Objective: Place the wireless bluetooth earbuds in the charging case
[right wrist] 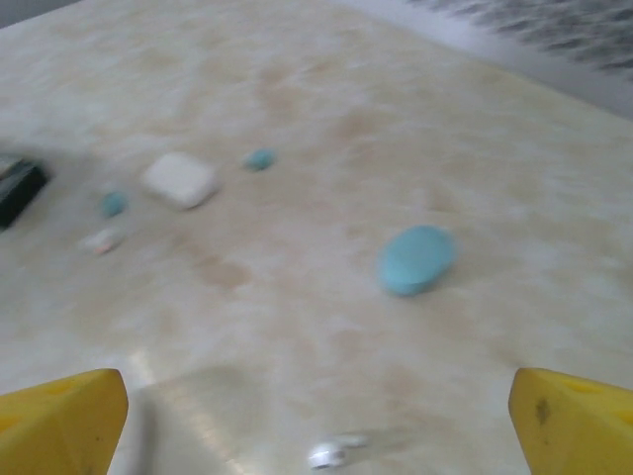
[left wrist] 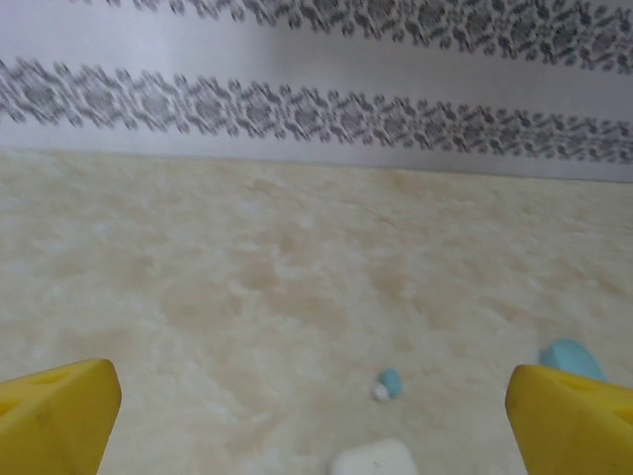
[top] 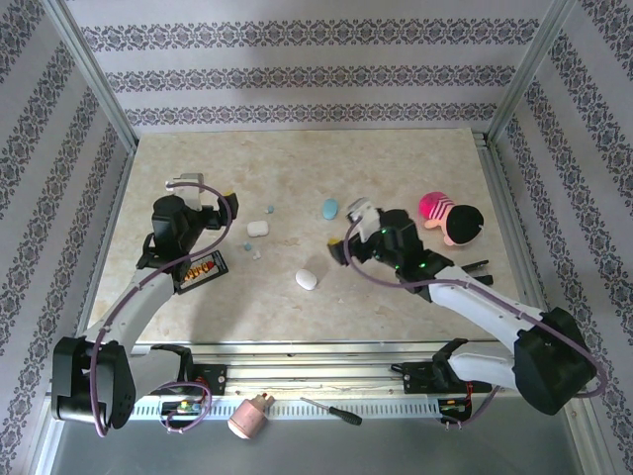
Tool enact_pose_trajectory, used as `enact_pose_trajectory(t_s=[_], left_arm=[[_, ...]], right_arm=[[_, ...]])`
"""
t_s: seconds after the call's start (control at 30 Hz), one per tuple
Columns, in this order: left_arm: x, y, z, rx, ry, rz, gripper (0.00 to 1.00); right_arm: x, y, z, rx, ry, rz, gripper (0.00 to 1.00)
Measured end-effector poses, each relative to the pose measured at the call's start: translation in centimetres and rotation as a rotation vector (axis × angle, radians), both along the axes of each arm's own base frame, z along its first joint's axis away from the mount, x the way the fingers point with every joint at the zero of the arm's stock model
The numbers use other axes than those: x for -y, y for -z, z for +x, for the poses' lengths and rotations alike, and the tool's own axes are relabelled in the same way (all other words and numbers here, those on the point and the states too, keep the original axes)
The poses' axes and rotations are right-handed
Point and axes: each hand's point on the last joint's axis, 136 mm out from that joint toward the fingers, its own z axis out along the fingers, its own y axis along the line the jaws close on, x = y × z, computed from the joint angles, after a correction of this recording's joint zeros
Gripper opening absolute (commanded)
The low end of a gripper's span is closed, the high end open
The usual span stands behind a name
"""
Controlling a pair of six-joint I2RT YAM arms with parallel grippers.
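Fingers spread and empty on left gripper (left wrist: 316, 421) and right gripper (right wrist: 316, 426). Blue-green earbud (left wrist: 389, 384) lies loose on table (left wrist: 247, 277) just beyond white case (left wrist: 374, 459); white earbud (right wrist: 331, 453) near right gripper. Judged light, glossy, slippery; pinch across the bulb

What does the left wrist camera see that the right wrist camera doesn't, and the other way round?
Left wrist adds: clear, wide bands of patterned wallpaper. Right wrist adds: a second blue-green earbud, a pale blurred speck, a white earbud up close, and a black object at the left edge. Both share: the marbled table, white case, blue case, one blue-green earbud, and an open yellow pair: left fingers or right fingers.
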Motion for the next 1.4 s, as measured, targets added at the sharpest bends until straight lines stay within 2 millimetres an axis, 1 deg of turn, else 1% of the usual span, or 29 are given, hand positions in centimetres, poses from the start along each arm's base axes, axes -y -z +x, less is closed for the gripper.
enact_pose_trajectory(t_s=[0.07,0.13,0.23,0.3,0.4,0.47,0.53,0.63,0.67,0.7,0.87,0.9,1.0,1.17,1.4], left_arm=[[0.5,0.8,-0.4,-0.045,0.024,-0.029,0.99],[0.9,1.5,-0.7,-0.081,0.040,-0.048,0.99],[1.2,2.2,-1.1,-0.116,0.054,-0.063,1.00],[1.3,2.4,-1.2,-0.126,0.055,-0.069,0.99],[1.3,2.5,-1.2,-0.132,0.055,-0.077,0.99],[1.4,2.5,-1.3,-0.134,0.058,-0.079,0.99],[1.4,2.5,-1.3,-0.135,0.059,-0.082,1.00],[1.4,2.5,-1.3,-0.136,0.060,-0.086,1.00],[1.4,2.5,-1.3,-0.137,0.059,-0.088,1.00],[1.4,2.5,-1.3,-0.138,0.057,-0.091,1.00],[1.2,2.8,-1.4,-0.151,0.038,-0.105,0.99],[1.2,2.9,-1.4,-0.155,0.035,-0.105,0.99],[1.1,3.0,-1.4,-0.163,0.029,-0.106,0.99],[0.7,3.1,-1.4,-0.163,0.002,-0.104,0.99],[0.6,3.1,-1.4,-0.165,-0.004,-0.114,0.99]], right_arm=[[-2.5,0.6,-2.2,-0.007,-0.069,-0.024,0.98],[-4.4,1.6,-3.9,-0.020,-0.120,-0.048,0.98],[-6.5,4.0,-5.8,-0.065,-0.169,-0.093,0.98],[-7.0,6.2,-6.2,-0.112,-0.171,-0.127,0.98],[-6.9,9.1,-6.1,-0.170,-0.155,-0.173,0.98],[-6.9,10.7,-6.1,-0.201,-0.150,-0.198,0.98],[-6.8,11.9,-6.0,-0.222,-0.144,-0.214,0.98],[-6.7,13.3,-5.8,-0.250,-0.140,-0.227,0.94],[-6.7,13.7,-5.8,-0.257,-0.139,-0.231,0.90],[-6.7,14.1,-5.7,-0.268,-0.138,-0.235,0.85],[-6.9,15.3,-5.1,-0.302,-0.135,-0.228,0.71],[-6.9,15.4,-5.0,-0.303,-0.137,-0.228,0.67],[-6.9,15.4,-4.7,-0.301,-0.141,-0.224,0.60],[-7.1,15.5,-4.5,-0.304,-0.154,-0.213,0.56],[-7.2,15.4,-4.3,-0.306,-0.174,-0.207,0.41]])
